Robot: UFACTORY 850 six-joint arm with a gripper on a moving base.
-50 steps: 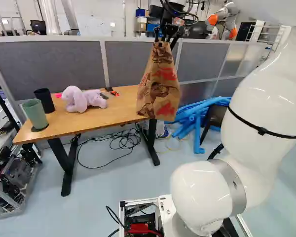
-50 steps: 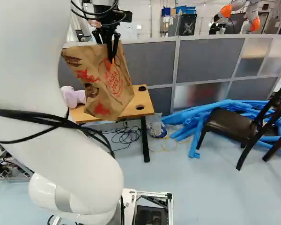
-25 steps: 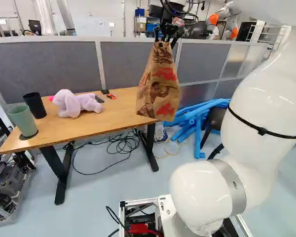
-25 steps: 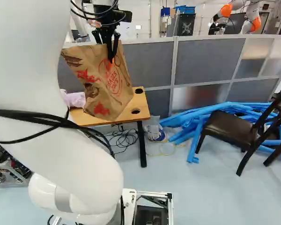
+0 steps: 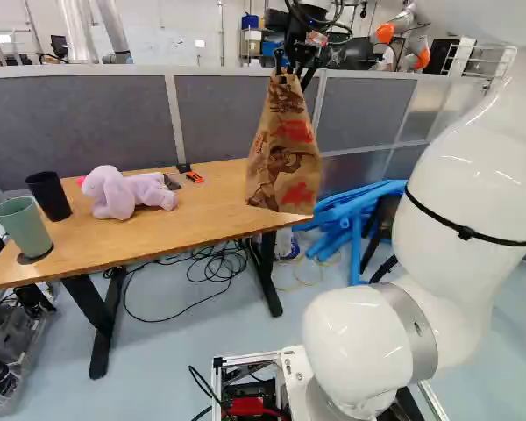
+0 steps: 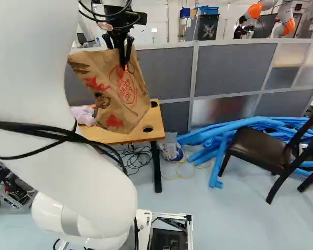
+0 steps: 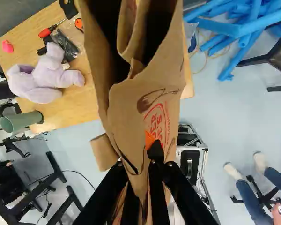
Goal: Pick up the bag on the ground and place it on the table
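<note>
- Gripper [image 6: 125, 63]: black, two fingers, drawn together on the bag's paper near its open top; only the folded paper shows between them in my wrist view.
- Task item: brown paper bag with red and dark printing [image 5: 283, 158], hanging upright from my gripper in the air, top open. In the left base view it covers part of the table's right end; I cannot tell how much of it is over the top.
- Table: light wooden top, black legs [image 5: 193, 219], ahead of the arm, alongside a grey panelled partition [image 5: 79, 123].
- On the table: pale purple plush toy [image 5: 118, 195], with a green cup [image 5: 24, 230] and a black cup [image 5: 49, 196] at the left end of the left base view. A red-handled screwdriver [image 7: 44, 33] lies near the plush toy.
- Floor: pile of blue foam tubes [image 6: 219, 136] right of the table in the right base view; dark wooden chair with a brown seat [image 6: 258, 151] just beside it.
</note>
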